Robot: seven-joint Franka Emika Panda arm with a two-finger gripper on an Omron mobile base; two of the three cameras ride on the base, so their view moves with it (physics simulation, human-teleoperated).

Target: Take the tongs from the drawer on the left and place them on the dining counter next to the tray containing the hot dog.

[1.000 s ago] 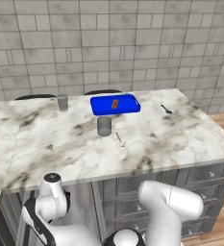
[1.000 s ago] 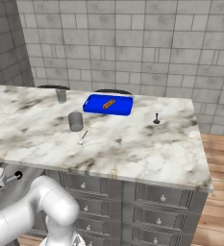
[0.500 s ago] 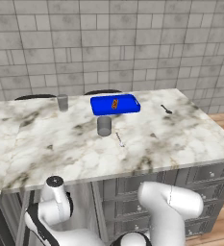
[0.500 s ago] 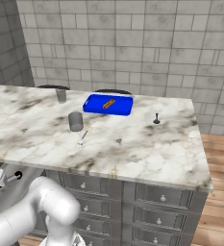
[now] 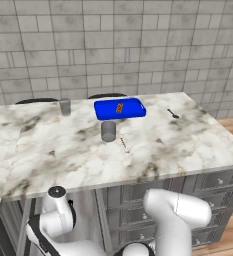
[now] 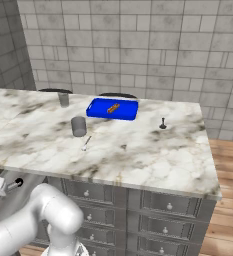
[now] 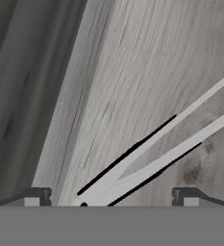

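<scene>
Gripper (image 7: 108,198) spread wide over the tongs (image 7: 156,151) in the drawer (image 7: 132,72).
The tongs lie on the pale wood-grain drawer floor between the two fingertips (image 7: 34,197), their joined end nearest the gripper and their two silver arms fanning away from it; nothing is gripped. Far above the gripper, on the marble desk (image 5: 48,150), the blue tray (image 5: 119,108) carries the hot dog (image 5: 119,107), with a grey cup (image 5: 108,131) just in front of it.
</scene>
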